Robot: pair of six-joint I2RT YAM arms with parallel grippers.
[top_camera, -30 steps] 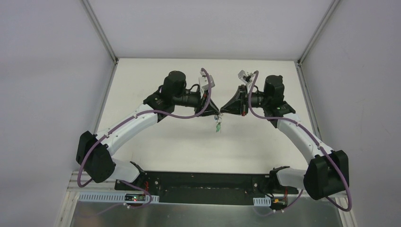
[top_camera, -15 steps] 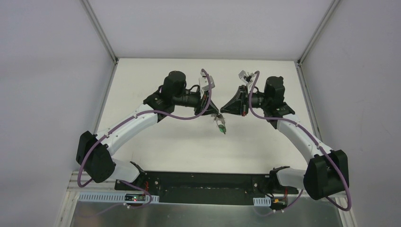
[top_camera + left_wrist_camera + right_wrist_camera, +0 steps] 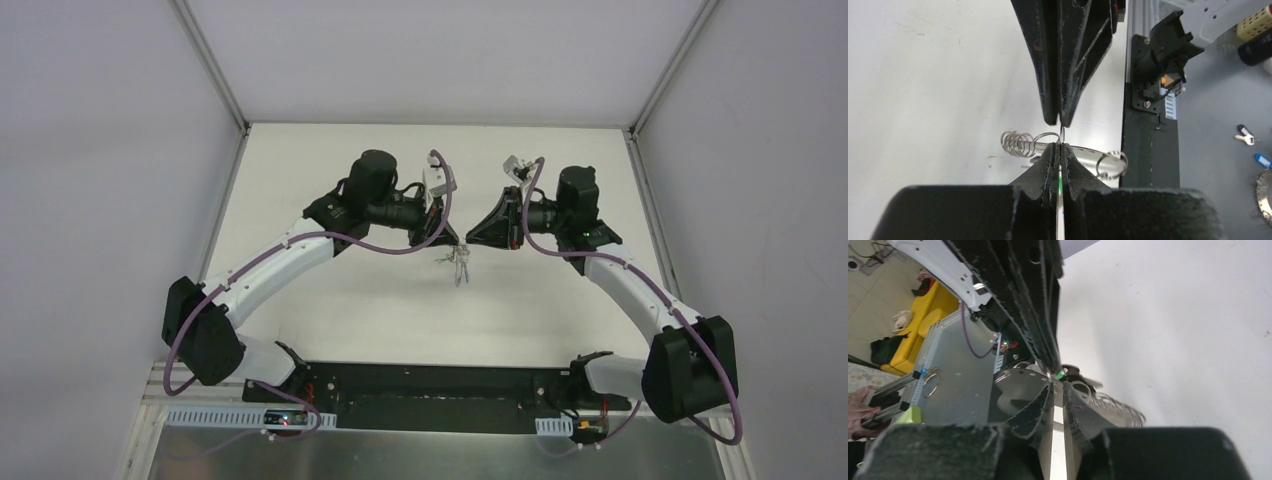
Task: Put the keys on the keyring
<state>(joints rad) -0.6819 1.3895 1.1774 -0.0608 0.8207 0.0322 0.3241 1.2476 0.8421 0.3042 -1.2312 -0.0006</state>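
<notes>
Now, from above, the left gripper [image 3: 450,243] and right gripper [image 3: 470,239] meet tip to tip, the keyring [image 3: 459,268] hanging just under them; the left wrist shows jaws shut on a thin metal ring, the right wrist jaws barely apart.

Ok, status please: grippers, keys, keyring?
Left gripper shut on thin wire of the keyring. Right gripper barely parted, grip unclear. Silvery metal keyring bunched at their tips. Nothing in the way.

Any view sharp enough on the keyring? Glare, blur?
Top external: even, soft light, but the keyring is too small to resolve. Left wrist: keyring sharp, left gripper a dark mass filling the foreground. Right wrist: keyring metal glares, right gripper soft up close, table washed out.
</notes>
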